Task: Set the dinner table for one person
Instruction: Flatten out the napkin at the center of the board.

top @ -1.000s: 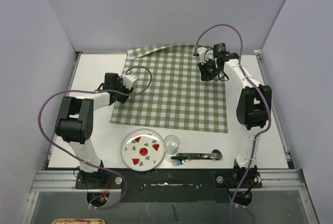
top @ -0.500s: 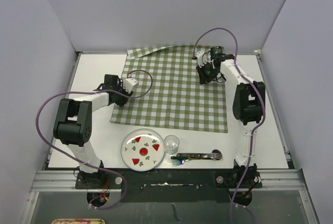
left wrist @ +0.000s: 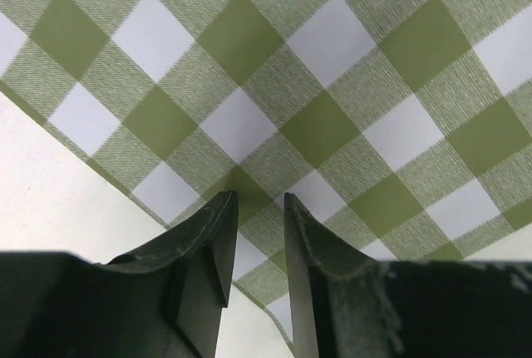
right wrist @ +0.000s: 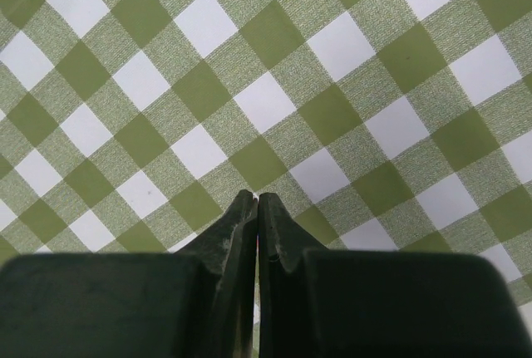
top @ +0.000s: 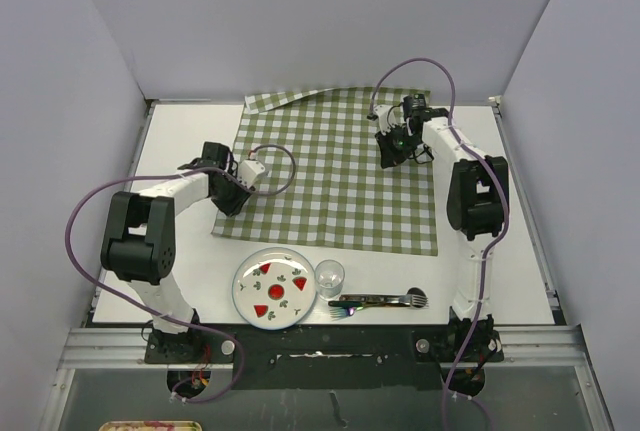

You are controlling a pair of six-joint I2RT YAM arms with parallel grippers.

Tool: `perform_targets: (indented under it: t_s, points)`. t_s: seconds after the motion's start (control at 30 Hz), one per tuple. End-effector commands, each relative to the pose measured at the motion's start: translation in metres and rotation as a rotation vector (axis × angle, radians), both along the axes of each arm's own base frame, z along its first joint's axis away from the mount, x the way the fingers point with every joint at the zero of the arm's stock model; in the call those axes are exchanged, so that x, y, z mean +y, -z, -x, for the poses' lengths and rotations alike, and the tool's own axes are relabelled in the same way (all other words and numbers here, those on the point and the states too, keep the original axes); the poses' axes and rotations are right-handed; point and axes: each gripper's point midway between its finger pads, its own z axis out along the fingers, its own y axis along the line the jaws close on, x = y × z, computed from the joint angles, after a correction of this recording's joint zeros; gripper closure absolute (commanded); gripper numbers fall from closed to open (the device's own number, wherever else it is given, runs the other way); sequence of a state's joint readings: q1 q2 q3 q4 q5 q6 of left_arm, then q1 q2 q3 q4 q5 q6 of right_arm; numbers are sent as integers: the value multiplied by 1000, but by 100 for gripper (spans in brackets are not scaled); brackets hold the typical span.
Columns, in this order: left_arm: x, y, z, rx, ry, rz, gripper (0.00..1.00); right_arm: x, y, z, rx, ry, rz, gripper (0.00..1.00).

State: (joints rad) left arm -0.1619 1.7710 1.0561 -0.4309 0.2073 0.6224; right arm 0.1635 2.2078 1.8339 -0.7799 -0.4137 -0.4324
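Apparently the step in hand is squaring up the cloth (top: 340, 181) before any dishes go on it. The plate (top: 273, 289), glass (top: 330, 275) and cutlery (top: 380, 300) sit in a row on the bare near strip of the counter (top: 180, 141), which fills the whole workspace under everything.

The left fingers (top: 233, 199) are at the cloth's left edge, close to its near corner. They are parted by a narrow gap with nothing between them. To do this well they should close on the hem itself, not the counter, and pull outward low and slow so the fabric slides and does not bunch.

Farther off, the right fingers (right wrist: 256, 204) are pressed together over the cloth's far right part. Both sides should draw evenly, or the cloth will skew further.

The right fingers do not pinch a fold of cloth but just hang above it, their tips closed on nothing. The cloth's far left edge looks turned over, but this is hard to confirm. The cutlery pieces overlap, so their number is unclear.
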Motion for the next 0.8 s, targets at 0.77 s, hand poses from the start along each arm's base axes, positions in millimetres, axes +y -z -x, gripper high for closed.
perform_targets:
  t_s: [0.77]
  points:
    - [-29,-118,-20,-125,-7,109,72,12,27,16,96,-49,-7,100]
